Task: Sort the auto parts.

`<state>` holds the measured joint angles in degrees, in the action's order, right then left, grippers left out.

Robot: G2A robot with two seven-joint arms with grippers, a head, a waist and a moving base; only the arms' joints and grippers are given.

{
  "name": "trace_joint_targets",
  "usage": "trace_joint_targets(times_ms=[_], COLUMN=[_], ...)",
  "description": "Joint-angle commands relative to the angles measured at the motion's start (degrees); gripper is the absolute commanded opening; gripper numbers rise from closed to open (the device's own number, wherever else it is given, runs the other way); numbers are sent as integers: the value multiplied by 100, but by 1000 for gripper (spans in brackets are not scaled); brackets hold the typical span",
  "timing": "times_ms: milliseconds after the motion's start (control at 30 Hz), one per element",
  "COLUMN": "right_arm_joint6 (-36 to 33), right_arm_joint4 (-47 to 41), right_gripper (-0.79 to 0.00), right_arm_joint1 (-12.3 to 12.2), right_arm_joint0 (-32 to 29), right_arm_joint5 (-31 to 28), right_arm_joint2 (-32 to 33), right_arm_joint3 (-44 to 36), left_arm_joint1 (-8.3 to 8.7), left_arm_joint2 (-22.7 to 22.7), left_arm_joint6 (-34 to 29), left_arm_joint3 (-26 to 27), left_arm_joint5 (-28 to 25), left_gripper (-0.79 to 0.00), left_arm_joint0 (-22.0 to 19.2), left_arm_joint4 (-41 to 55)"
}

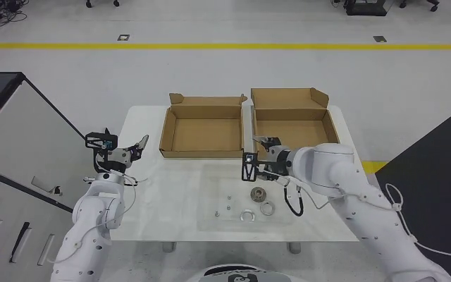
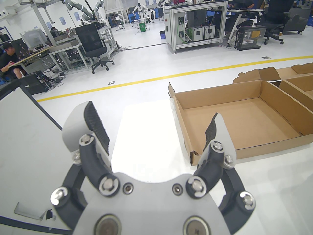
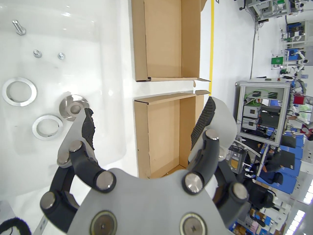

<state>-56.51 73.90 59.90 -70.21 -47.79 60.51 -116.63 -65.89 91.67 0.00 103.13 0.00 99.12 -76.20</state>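
Note:
Several metal auto parts lie in a clear tray [image 1: 211, 185] at the table's front middle: a flanged bushing [image 1: 258, 194] [image 3: 73, 106], two rings [image 1: 267, 208] [image 1: 246, 216] [image 3: 35, 128] [image 3: 19, 79], two small nuts [image 3: 37, 53] [image 3: 61, 55] and a bolt [image 3: 19, 27]. My right gripper [image 1: 259, 155] [image 3: 149, 108] hangs open and holds nothing, between the tray's far edge and the right cardboard box [image 1: 292, 130] [image 3: 166, 133]. My left gripper [image 1: 125, 146] [image 2: 152, 113] is open over the table's left edge, also holding nothing, left of the other box [image 1: 203, 132] [image 2: 244, 118].
Both cardboard boxes stand side by side at the back of the white table [image 1: 141, 211], lids folded back, nothing inside them. Bare tabletop lies between the left arm and the tray. A light panel [image 1: 28, 127] stands left of the table.

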Motion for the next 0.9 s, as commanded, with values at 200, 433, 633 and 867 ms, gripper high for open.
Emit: trace_joint_targets(times_ms=[200,433,633,867], right_arm_joint6=[-1205,-1714,-1815,-1710], right_arm_joint4=[-1645,-2833,-3471,-3666], right_gripper=[0,0,0,0], right_arm_joint1=[-438,-801,-991,-1049], right_arm_joint0=[994,1771,2135,2339], right_arm_joint5=[1204,1715,1816,1712], right_arm_joint2=[-1271,-2162,-2673,-3038], right_arm_joint3=[158,348,539,771], left_arm_joint1=[0,0,0,0], left_arm_joint2=[0,0,0,0], left_arm_joint6=[0,0,0,0], left_arm_joint3=[0,0,0,0], left_arm_joint5=[0,0,0,0], left_gripper=[0,0,0,0], left_arm_joint0=[0,0,0,0], left_arm_joint4=[0,0,0,0])
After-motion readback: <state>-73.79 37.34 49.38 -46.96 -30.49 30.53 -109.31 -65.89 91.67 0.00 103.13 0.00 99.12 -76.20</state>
